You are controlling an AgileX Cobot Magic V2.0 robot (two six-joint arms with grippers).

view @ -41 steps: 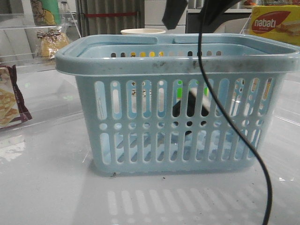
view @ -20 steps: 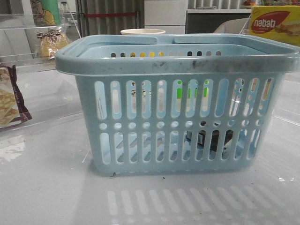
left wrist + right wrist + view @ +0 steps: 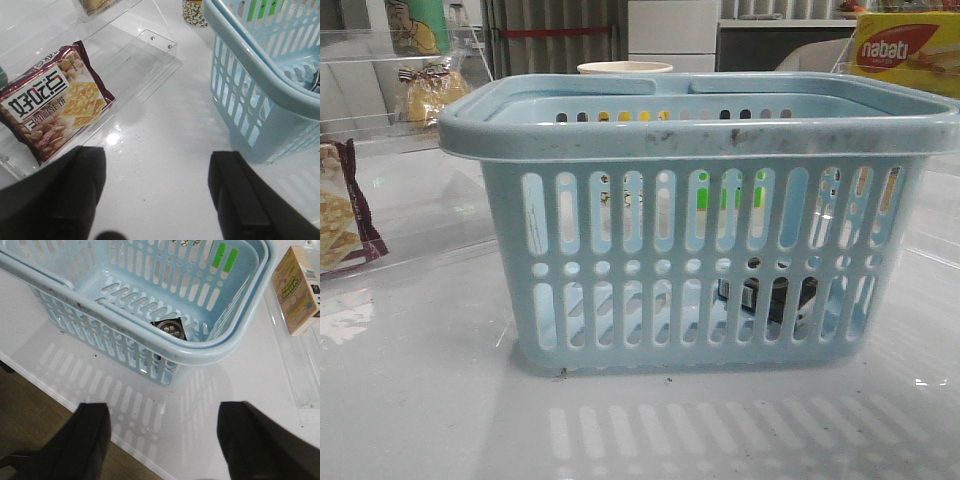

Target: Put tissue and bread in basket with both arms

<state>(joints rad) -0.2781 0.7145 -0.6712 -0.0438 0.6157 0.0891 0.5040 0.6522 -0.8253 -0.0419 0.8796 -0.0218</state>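
Note:
The light-blue basket [image 3: 700, 140] stands in the middle of the table. The black tissue packet [image 3: 770, 297] lies on its floor at the right; the right wrist view shows the packet [image 3: 170, 329] next to the basket's near wall [image 3: 200, 352]. The bread [image 3: 430, 90], buns in a clear bag with a striped bow, sits on a clear shelf at the back left. My left gripper [image 3: 157, 195] is open and empty over bare table, left of the basket [image 3: 250, 55]. My right gripper [image 3: 162, 440] is open and empty, above the table's front edge. Neither gripper shows in the front view.
A dark-purple-edged snack packet [image 3: 340, 215] lies on a clear acrylic stand [image 3: 145, 55] at the left. A yellow-red nabati box [image 3: 905, 50] stands at the back right. A cup [image 3: 625, 68] is behind the basket. A tan box [image 3: 298, 287] lies right of the basket.
One second ago my right arm and its cable hung over the basket with the tissue high inside. The arm has left the front view and the tissue lies on the basket floor.

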